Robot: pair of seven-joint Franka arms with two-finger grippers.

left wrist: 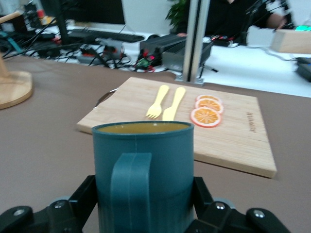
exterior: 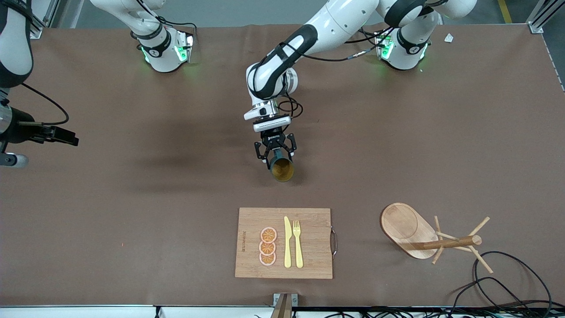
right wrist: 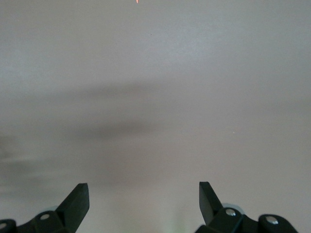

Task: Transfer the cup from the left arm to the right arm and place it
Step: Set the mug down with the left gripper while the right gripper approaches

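Observation:
The cup (exterior: 281, 169) is a dark teal mug with a yellowish-brown inside. My left gripper (exterior: 274, 152) is shut on its sides and holds it in the air over the middle of the table, tilted so its mouth faces the front camera. In the left wrist view the cup (left wrist: 143, 165) fills the space between the fingers (left wrist: 85, 194), with its handle turned toward the wrist camera. My right gripper (exterior: 70, 139) hangs at the right arm's end of the table, open and empty. In the right wrist view the right gripper (right wrist: 143, 194) has only bare brown table under it.
A wooden cutting board (exterior: 313, 221) lies nearer to the front camera than the cup, with orange slices (exterior: 268, 246), a yellow knife (exterior: 287, 243) and a yellow fork (exterior: 298, 243) on it. A wooden peg rack (exterior: 408, 229) stands toward the left arm's end. Black cables (exterior: 507, 282) lie by the front edge.

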